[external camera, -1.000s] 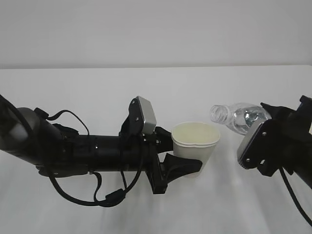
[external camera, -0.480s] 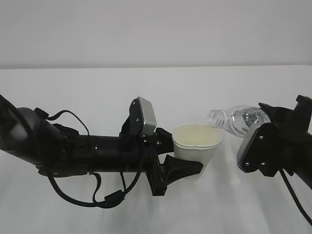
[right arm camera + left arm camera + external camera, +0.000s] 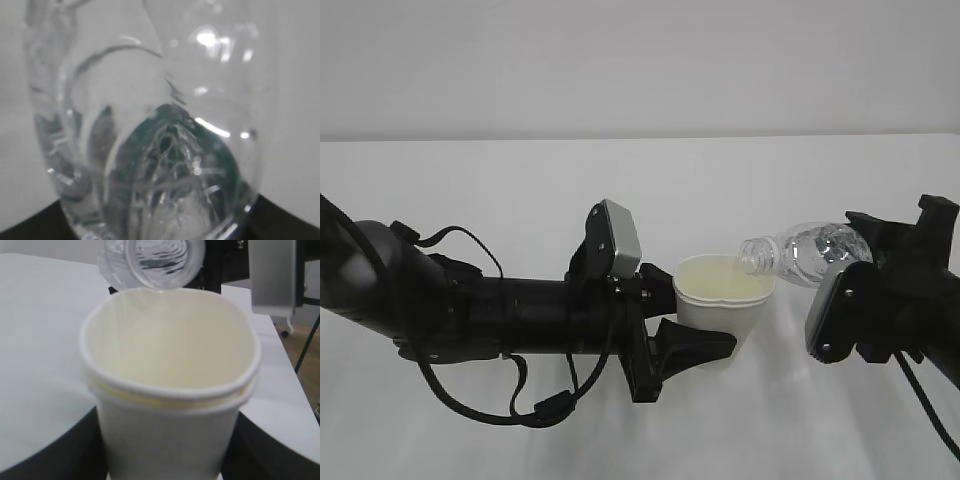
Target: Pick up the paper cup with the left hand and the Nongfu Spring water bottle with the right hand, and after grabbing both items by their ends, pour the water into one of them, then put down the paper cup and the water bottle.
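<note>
Since a second earlier my right gripper (image 3: 865, 290) had swung the Nongfu Spring water bottle (image 3: 802, 253) leftward and tipped it lower, bringing its open mouth from clear of the cup to just over the far rim. That gripper was clamped on the bottle's base end, long axis near horizontal, neck dipping left toward the cup. My left gripper (image 3: 692, 322) clasped the paper cup (image 3: 722, 300) low on its wall, upright, rim squeezed slightly out of round. Plain white, cream inside, the cup appeared empty; whether water was flowing I could not tell. Further tilt should start the pour.
</note>
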Action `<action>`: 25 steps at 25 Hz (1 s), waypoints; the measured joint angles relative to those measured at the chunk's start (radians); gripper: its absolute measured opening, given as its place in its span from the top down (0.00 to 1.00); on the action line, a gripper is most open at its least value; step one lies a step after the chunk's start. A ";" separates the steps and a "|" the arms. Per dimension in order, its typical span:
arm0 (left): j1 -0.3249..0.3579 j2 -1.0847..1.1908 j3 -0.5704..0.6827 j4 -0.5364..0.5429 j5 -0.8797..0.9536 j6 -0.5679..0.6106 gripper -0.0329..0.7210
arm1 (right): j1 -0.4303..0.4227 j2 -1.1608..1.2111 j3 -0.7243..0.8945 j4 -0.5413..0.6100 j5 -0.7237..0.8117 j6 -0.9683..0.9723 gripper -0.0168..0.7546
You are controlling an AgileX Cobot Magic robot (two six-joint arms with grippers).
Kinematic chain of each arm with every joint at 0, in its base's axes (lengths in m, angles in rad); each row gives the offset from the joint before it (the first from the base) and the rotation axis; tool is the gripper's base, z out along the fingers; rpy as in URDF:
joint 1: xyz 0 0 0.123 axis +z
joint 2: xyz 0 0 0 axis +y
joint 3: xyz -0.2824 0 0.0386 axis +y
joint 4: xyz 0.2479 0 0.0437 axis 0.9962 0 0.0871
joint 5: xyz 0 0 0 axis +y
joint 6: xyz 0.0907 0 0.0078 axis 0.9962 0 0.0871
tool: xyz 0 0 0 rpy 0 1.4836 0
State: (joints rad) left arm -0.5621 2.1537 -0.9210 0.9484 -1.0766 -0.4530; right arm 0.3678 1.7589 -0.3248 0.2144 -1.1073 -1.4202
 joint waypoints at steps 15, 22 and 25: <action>0.000 0.008 0.000 0.005 0.010 -0.001 0.39 | 0.000 -0.035 0.000 -0.008 -0.002 -0.010 0.48; 0.000 0.010 0.000 0.005 0.010 -0.009 0.39 | 0.000 -0.038 0.000 -0.010 -0.002 -0.039 0.48; 0.000 0.010 0.000 0.012 0.010 -0.014 0.39 | 0.000 -0.038 0.000 -0.010 -0.002 -0.054 0.48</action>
State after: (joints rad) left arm -0.5621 2.1638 -0.9210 0.9600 -1.0663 -0.4666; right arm 0.3678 1.7211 -0.3248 0.2048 -1.1089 -1.4746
